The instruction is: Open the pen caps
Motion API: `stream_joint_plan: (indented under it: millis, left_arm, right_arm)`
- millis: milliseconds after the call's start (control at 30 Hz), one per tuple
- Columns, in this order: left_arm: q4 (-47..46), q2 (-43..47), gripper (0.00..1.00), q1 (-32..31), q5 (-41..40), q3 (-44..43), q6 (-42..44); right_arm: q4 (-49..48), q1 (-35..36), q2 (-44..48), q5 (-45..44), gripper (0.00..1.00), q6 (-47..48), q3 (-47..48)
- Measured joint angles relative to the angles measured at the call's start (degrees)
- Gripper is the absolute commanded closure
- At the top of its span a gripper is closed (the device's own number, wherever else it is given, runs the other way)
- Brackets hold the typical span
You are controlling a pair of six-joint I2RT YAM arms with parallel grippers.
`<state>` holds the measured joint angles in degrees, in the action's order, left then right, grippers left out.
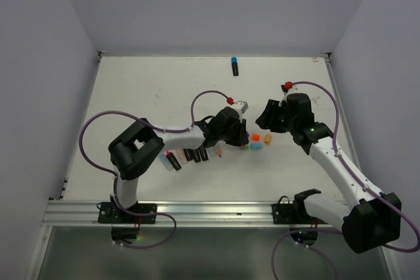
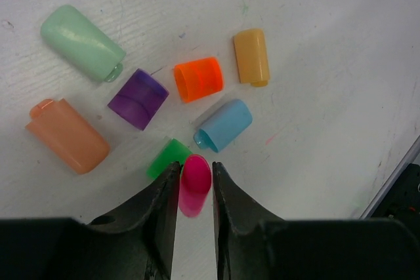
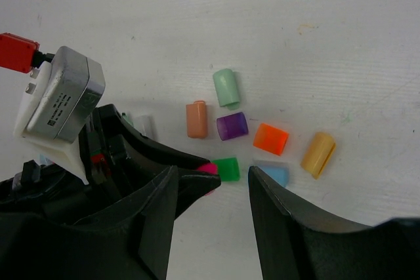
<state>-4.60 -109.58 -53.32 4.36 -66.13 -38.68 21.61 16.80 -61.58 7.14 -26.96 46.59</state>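
- White scuffed surface (image 1: 157,90), boxed in by pale grey walls, with two arms reaching to its middle.
- Five short, blocky plastic caps lie in a loose cluster: purple cap (image 2: 138,98), orange cap (image 2: 198,79), light blue cap (image 2: 223,124), green cap (image 2: 168,157) and pink cap (image 2: 195,185).
- Three longer pale pieces lie among them, each with a small nub at one end: mint-green piece (image 2: 82,42), salmon piece (image 2: 67,134) and amber piece (image 2: 251,56).
- One blue-and-black pen (image 1: 234,66) lies alone near the far edge, well apart from the cluster.
- Dark pen bodies (image 1: 195,155) lie in a row beside the left forearm, perhaps four, though they are too small to count surely.
- A silver-and-white box (image 3: 62,100) on the left wrist carries a printed label too small to read.
- Left gripper (image 2: 195,168): the jaws are narrow, one on each side of the pink cap, which pokes out past the tips. I cannot tell whether they pinch it or merely flank it. The green cap is just beside one tip.
- Right gripper (image 3: 213,170): the jaws are parted with nothing between them, hanging above the cluster. The green cap shows through the gap.
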Motion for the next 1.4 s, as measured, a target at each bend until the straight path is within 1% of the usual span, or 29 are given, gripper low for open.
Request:
stream_joint_plan:
  millis: [133,300,500,567,633,733,867,900,933,967,1033,1067,1133,1167,1267,1400]
  left_arm:
    - [-0.11,-1.75,0.64,0.00,-0.02,-2.19,0.90]
    - [-0.07,-3.50,0.59,0.00,-0.09,-4.13,1.81]
    - [-0.52,-3.19,0.53,0.02,-0.59,-3.93,2.29]
    - [-0.90,-1.27,0.51,0.11,-1.68,-2.21,2.32]
    - [-0.46,2.45,0.47,0.28,-3.41,0.46,2.32]
    - [-0.04,11.69,0.42,1.42,-7.17,5.01,1.88]
    - [-0.59,24.11,0.34,4.59,-13.22,8.57,1.03]
    - [-0.96,27.28,0.30,5.18,-14.47,9.79,0.81]
    - [-1.16,29.20,0.30,6.32,-15.17,10.69,0.79]
    - [-1.20,31.17,0.29,7.19,-15.72,11.76,0.55]
    - [-1.11,33.35,0.29,8.39,-16.55,13.33,0.50]
    - [-0.96,34.07,0.29,8.81,-16.70,14.19,0.50]
    - [-0.66,35.21,0.28,9.86,-16.74,16.70,0.50]
    - [-0.35,35.71,0.28,10.21,-16.74,18.01,0.50]
    - [0.46,37.46,0.28,11.15,-16.76,21.24,0.52]
    - [0.85,39.58,0.28,12.55,-16.55,22.25,0.55]
  right_arm:
    - [-0.17,-0.13,-0.35,0.00,0.49,0.00,-0.04]
    - [-0.20,-0.37,-0.39,0.00,0.49,0.00,-0.04]
    - [-0.24,-0.46,-0.72,-0.02,0.49,0.04,-0.04]
    - [-0.24,-0.46,-1.57,-0.07,0.49,0.15,-0.02]
    - [-0.55,-0.48,-3.15,-0.11,0.49,0.46,0.33]
    - [-0.63,-0.48,-8.63,-0.55,0.48,1.64,3.54]
    - [-2.75,-0.48,-20.81,-2.56,0.44,3.74,13.11]
    - [-3.93,-0.48,-23.69,-3.10,0.42,4.13,15.47]
    - [-4.98,-0.48,-27.47,-3.37,0.41,4.55,18.78]
    - [-4.87,-0.48,-32.87,-3.69,0.40,5.07,24.02]
    - [-5.70,-0.48,-41.35,-4.17,0.37,5.81,32.61]
    - [-5.99,-0.46,-46.25,-4.46,0.34,6.32,37.83]
    - [-6.51,-0.48,-53.51,-4.79,0.31,7.23,45.22]
    - [-5.70,-0.48,-56.57,-5.07,0.29,7.78,48.83]
    - [-3.04,-0.48,-65.79,-6.54,0.27,9.75,60.76]
    - [-1.18,-0.48,-76.22,-9.29,0.25,12.44,75.58]
